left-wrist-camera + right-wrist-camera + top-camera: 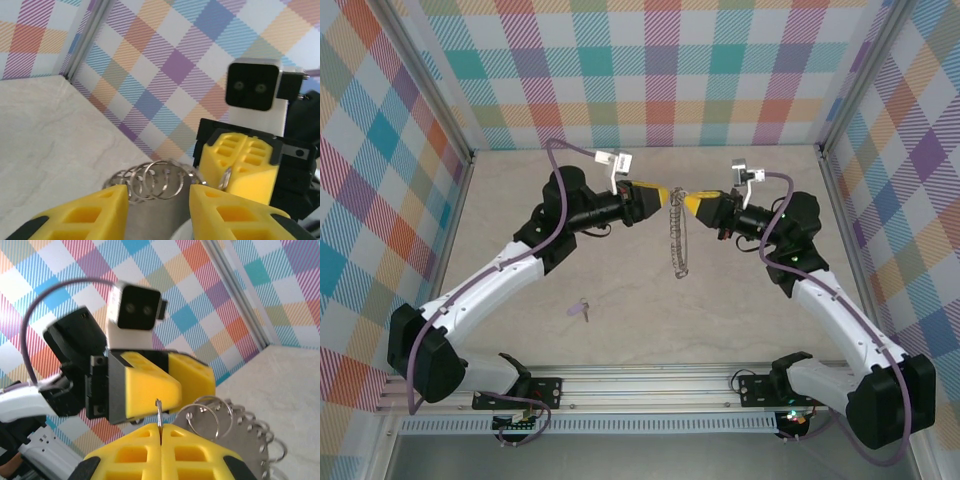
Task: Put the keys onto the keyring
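Top view, left claw (660, 197): raised above the middle of the surface (740, 310), tip against the top of the keyring (679, 245).
Top view, right claw (688, 203): faces the left one nose to nose, at the same top end of the keyring.
Top view, keyring: hangs from between the two tips as a long, narrow, knobbly loop.
Top view, key (584, 310): lies alone on the surface near the left arm, well apart from the keyring and both claws.
Left wrist view, left claw (157, 212): its yellow fingers (95, 212) stand apart with a gap between them. Whether they press on anything, I cannot tell.
Left wrist view, keyring (150, 182): a row of silvery wire coils just beyond the fingertips.
Left wrist view, right claw (240, 172): closed, with a wire loop at its tip.
Right wrist view, right claw (160, 437): pinched tight on a thin wire of the keyring (225, 422).
Right wrist view, left claw (167, 385): just beyond it, beside the coils.
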